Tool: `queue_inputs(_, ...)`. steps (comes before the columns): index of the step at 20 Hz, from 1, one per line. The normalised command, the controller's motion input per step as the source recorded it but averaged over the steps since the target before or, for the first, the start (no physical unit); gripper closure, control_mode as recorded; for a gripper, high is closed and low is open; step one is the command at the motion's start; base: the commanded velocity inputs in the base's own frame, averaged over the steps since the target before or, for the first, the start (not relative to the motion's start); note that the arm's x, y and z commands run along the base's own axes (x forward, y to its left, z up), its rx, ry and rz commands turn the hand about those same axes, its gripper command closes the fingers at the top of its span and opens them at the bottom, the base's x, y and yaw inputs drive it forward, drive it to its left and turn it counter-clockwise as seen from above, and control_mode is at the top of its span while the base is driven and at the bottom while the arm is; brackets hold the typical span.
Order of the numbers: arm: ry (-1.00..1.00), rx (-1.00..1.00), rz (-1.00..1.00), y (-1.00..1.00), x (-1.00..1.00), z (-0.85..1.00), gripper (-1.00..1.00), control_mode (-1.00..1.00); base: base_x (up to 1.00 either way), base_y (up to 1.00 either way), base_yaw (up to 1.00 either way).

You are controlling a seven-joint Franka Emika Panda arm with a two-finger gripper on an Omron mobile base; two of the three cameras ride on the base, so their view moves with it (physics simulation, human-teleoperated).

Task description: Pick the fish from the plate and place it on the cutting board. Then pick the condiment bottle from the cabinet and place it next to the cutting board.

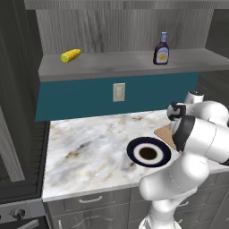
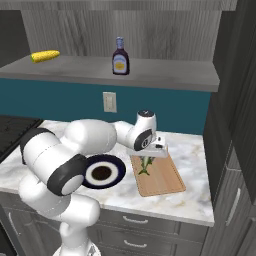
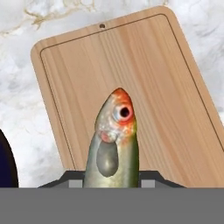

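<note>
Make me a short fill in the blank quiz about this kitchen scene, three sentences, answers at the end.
1. The gripper holds the fish above the ____.
2. On the cabinet, the condiment bottle stands apart from a yellow ____.
3. The plate on the counter has no ____ on it now.

Missing words: cutting board; corn cob; fish

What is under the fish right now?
The fish, held in the gripper, hangs over the wooden cutting board, which lies on the marble counter. The board beneath it is mostly bare.
</note>
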Motion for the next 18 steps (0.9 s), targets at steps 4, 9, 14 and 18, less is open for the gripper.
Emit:
queue_inputs(4, -0.02, 0.0, 0.0, -0.12, 0.02, -0.17, 1.0, -1.0, 0.0, 0.0, 0.0)
queue_inputs(9, -0.07, 0.0, 0.0, -0.02, 0.02, -0.29, 1.0, -1.0, 0.0, 0.0, 0.0)
queue_inputs(14, -0.08, 0.0, 0.0, 0.0, 0.05, -0.32, 1.0, -1.0, 0.0, 0.0, 0.0)
queue_inputs(18, -0.05, 0.0, 0.0, 0.0, 0.11, -0.25, 1.0, -1.0, 0.0, 0.0, 0.0)
